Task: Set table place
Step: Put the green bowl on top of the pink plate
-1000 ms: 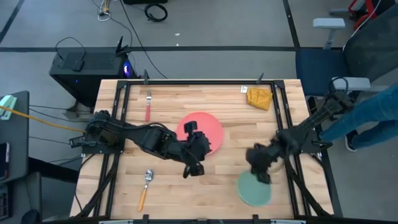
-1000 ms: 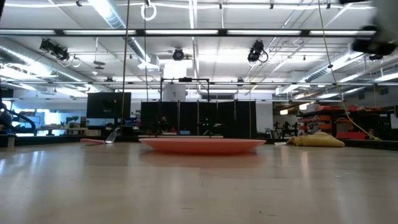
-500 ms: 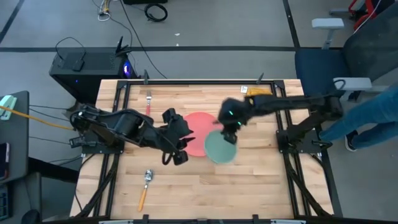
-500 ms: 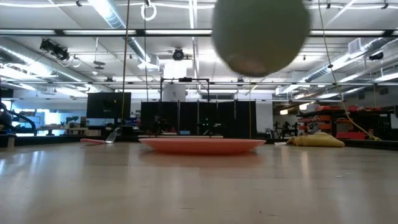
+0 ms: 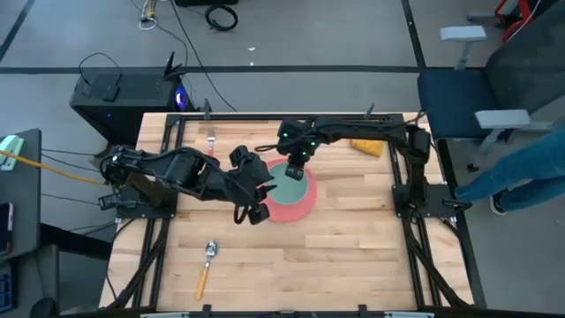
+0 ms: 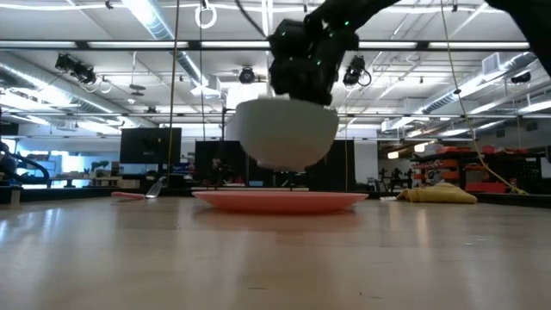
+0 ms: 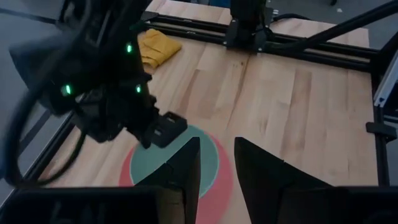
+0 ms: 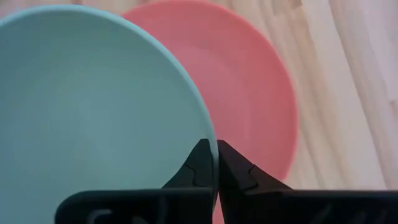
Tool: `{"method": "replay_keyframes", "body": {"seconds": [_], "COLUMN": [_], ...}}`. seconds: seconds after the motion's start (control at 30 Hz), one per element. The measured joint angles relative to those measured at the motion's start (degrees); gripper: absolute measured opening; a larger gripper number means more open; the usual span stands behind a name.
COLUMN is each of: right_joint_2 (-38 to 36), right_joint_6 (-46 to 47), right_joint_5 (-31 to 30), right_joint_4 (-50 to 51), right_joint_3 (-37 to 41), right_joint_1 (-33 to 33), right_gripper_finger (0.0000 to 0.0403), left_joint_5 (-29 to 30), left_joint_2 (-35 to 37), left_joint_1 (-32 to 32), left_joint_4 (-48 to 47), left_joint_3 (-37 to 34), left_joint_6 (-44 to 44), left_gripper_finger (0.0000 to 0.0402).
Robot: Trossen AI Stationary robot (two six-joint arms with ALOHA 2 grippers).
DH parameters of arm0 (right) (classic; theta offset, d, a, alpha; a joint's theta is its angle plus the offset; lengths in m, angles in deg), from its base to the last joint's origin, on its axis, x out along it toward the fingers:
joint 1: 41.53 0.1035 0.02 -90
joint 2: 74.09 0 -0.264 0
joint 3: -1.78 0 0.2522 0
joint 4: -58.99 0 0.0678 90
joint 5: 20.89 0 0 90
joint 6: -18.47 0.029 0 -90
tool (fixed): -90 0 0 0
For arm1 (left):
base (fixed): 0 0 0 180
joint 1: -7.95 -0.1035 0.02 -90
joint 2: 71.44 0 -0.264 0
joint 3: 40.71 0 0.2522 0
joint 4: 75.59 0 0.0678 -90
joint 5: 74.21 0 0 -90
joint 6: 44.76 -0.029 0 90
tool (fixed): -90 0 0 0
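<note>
The round pink plate [image 5: 305,205] lies flat on the table [image 5: 353,256] near its middle. My right gripper [image 5: 297,162] is shut on the pale-teal bowl [image 5: 288,189] and holds it just above the plate [image 6: 280,201]. My left gripper [image 5: 262,190] is open and empty at the plate's left edge, its fingers [image 7: 186,177] pointing toward the bowl [image 7: 177,163]. The red-handled fork [image 5: 210,150] lies at the far left. The orange-handled spoon [image 5: 206,265] lies at the near left. My right gripper pinches the bowl's rim [image 8: 213,144] on its far side, one finger inside the bowl and one outside. The fingers come from above, pointing down. The bowl [image 6: 287,129] hangs upright below the gripper, lifted clear of the plate.
A crumpled yellow cloth [image 5: 367,144] lies at the far right of the table. Black rails [image 5: 399,177] run along the table's edges. A person's leg [image 5: 521,172] and a chair [image 5: 459,97] are beyond the right edge. Bare wood lies at the near right.
My right gripper has lifted the bowl from the table's near right, carried it toward the far left over the plate, and lowered it close above the plate. My left gripper has drawn back slightly, to the plate's left edge.
</note>
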Motion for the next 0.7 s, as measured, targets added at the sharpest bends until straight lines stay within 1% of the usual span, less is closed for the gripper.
{"method": "replay_keyframes", "body": {"seconds": [0.13,0.23,0.4,0.7], "right_joint_2": [3.89,5.39,7.04,7.01], "right_joint_6": [-0.98,-1.77,-2.56,-3.7], "right_joint_5": [-3.23,-4.33,-4.19,-3.73], "right_joint_4": [1.24,1.02,0.71,-0.72], "right_joint_3": [-1.62,-2.02,-2.02,-2.02], "right_joint_1": [-0.43,-0.76,-0.67,-0.69], "right_gripper_finger": [0.0004,0.0004,0.0004,0.0005], "left_joint_5": [0.0,-0.02,0.0,-0.02], "left_joint_2": [0.0,0.0,0.0,0.0], "left_joint_1": [-0.15,-0.32,-0.34,-0.32], "left_joint_4": [-0.04,-0.18,-0.24,-0.2], "left_joint_3": [0.0,0.0,0.0,0.0], "left_joint_6": [-0.06,-0.06,-0.09,-0.06], "left_gripper_finger": [0.0107,0.0107,0.0107,0.0107]}}
